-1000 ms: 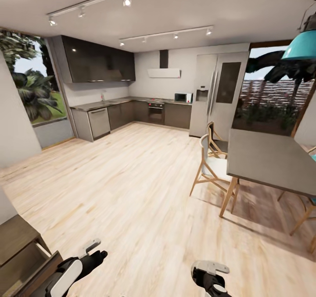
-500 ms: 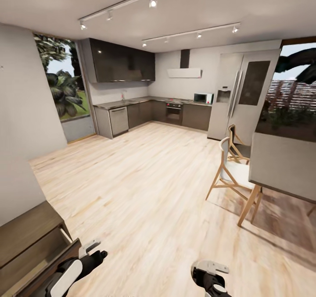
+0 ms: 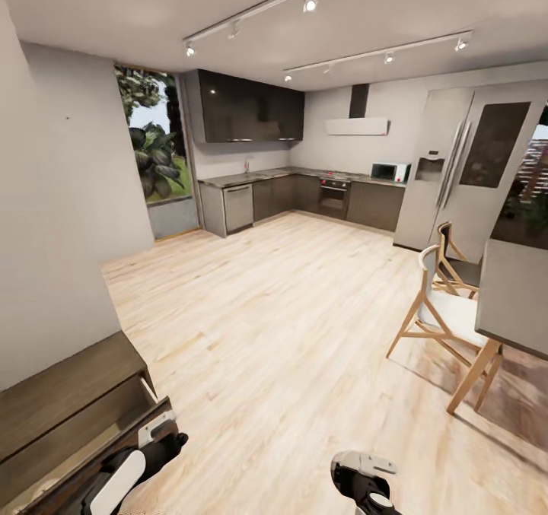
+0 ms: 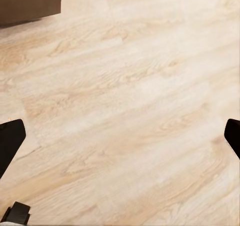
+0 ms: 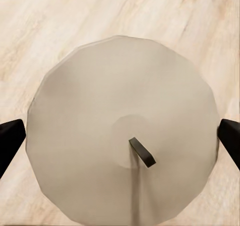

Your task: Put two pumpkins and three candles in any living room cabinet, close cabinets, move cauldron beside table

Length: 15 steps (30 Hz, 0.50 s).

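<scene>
— Both grippers hang low over the wood floor (image 3: 289, 332): left gripper (image 4: 120, 136) with fingers spread wide and nothing between them, right gripper (image 5: 120, 136) holding a pale round candle.

— And the cabinet?

— The cabinet (image 3: 68, 393) sits just beside the left arm, its front apparently standing open. Looks like transit with the candle; next it must put that in the cabinet.

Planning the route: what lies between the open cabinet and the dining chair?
Head view: bare wood floor between the cabinet and the nearest chair.
</scene>
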Motion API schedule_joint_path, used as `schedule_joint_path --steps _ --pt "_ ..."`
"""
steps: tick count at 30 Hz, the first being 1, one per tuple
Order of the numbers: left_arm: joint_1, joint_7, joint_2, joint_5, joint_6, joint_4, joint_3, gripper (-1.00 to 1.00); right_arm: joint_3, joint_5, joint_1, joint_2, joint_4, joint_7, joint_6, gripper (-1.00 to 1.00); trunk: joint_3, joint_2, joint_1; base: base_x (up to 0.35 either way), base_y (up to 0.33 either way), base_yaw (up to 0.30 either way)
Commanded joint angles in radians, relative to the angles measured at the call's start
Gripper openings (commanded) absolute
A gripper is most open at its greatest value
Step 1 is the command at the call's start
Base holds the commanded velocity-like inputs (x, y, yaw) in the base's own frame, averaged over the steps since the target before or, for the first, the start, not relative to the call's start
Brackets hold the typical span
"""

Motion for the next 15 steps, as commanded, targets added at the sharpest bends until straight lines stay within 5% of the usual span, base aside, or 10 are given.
schedule_joint_path --steps 1,5,15 --pt "-0.001 0.014 -0.011 0.008 -0.001 -0.002 -0.006 1.00 0.010 -0.008 -0.001 0.000 0.000 -0.004 -0.005 -1.00 0.001 0.005 -0.003 0.000 0.000 0.284" --pt "-0.001 0.019 -0.030 0.007 -0.002 -0.002 -0.005 1.00 0.010 -0.007 -0.001 0.000 0.000 -0.003 -0.005 -1.00 0.014 0.033 -0.019 0.000 0.000 0.284" --pt "-0.001 0.020 -0.031 0.013 -0.001 -0.002 0.010 1.00 0.015 -0.007 -0.001 -0.001 0.001 -0.007 -0.060 -1.00 0.045 0.103 -0.057 0.000 0.000 0.284"
